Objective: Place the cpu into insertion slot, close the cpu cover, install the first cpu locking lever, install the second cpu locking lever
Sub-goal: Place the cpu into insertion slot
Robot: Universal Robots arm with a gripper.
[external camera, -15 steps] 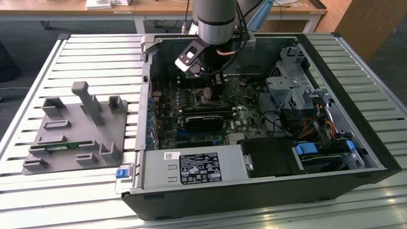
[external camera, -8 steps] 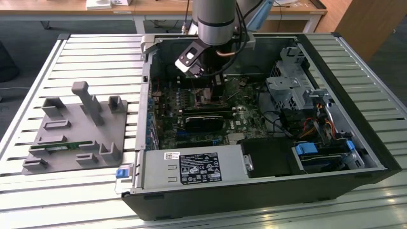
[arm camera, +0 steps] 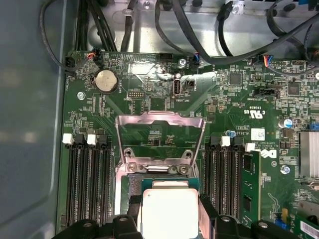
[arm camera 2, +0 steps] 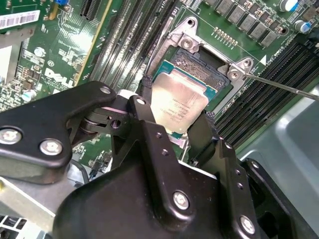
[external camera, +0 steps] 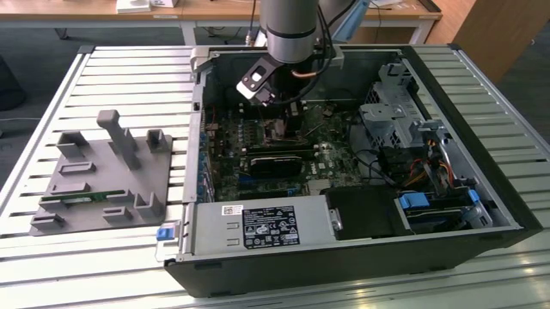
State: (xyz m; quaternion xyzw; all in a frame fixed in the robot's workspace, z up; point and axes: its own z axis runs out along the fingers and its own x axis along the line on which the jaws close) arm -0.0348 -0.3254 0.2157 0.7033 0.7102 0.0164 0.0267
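Note:
The cpu (arm camera 2: pixel 178 102), a flat square chip with a dull silvery top, sits between my gripper's (arm camera 2: pixel 178 113) two black fingers (arm camera 2: pixel 148 97), over the insertion slot (arm camera 2: pixel 197 60) on the green motherboard. It looks slightly tilted, and I cannot tell whether it rests in the slot. In the first wrist view the cpu (arm camera: pixel 167 211) lies just before the cpu cover (arm camera: pixel 159 135), a thin silvery frame swung up and open. A thin metal locking lever (arm camera 2: pixel 284 85) sticks out free beside the slot. In the exterior view my gripper (external camera: pixel 282 122) reaches down into the open computer case (external camera: pixel 481 212).
Black memory slots (arm camera: pixel 89 179) flank the slot on both sides. Black cables (arm camera: pixel 199 30) hang along the case wall beyond the cover. A power supply (external camera: pixel 262 225) and drive cage (external camera: pixel 391 119) stand inside the case. A grey fixture (external camera: pixel 103 174) lies at the exterior view's left.

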